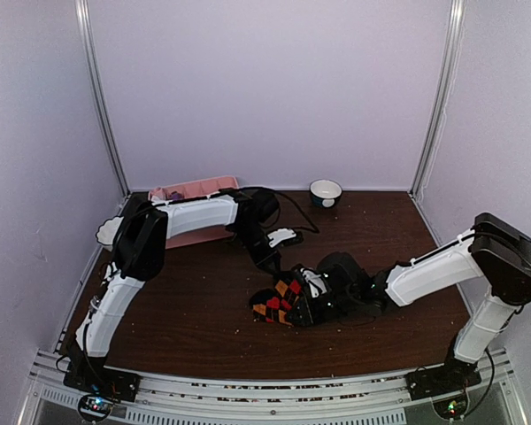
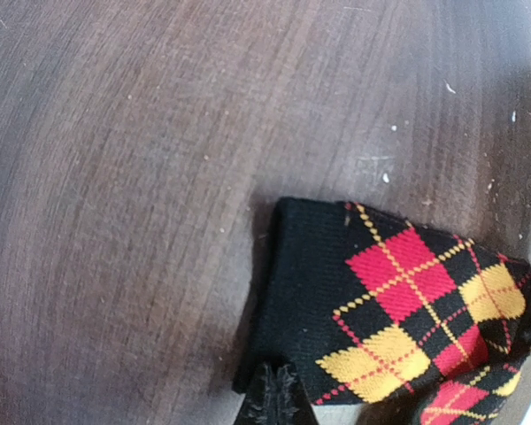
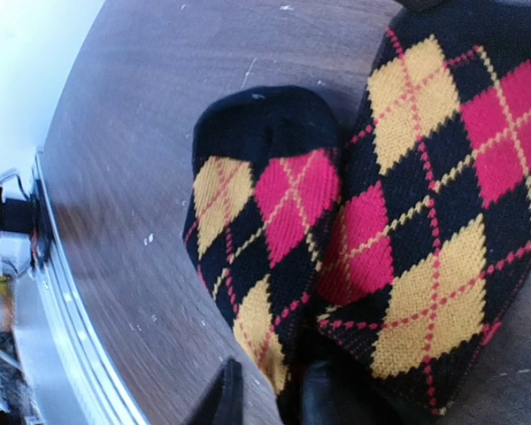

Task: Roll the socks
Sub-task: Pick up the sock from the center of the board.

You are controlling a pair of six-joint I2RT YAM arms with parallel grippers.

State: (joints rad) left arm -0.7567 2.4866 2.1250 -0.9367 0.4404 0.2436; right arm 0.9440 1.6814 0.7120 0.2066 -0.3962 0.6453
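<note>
Black argyle fabric socks (image 1: 283, 301) could unroll, since right pincer (image 3: 270, 394) stands slightly apart; left pincer (image 2: 270, 398) is pressed together at the cuff.

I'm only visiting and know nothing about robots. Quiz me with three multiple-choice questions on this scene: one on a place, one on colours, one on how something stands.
1. Where on the table is the pink tray?
A. back left
B. front right
C. on top of the socks

2. What colours are the diamonds on the black argyle socks?
A. blue and green
B. red and yellow
C. white and purple

3. How does the small bowl stand?
A. upside down
B. on its side
C. upright

Answers:
1 A: the top view shows the tray by the back wall, on the left.
2 B: the right wrist view shows the diamonds close up.
3 C: the bowl's open mouth faces up.
</note>
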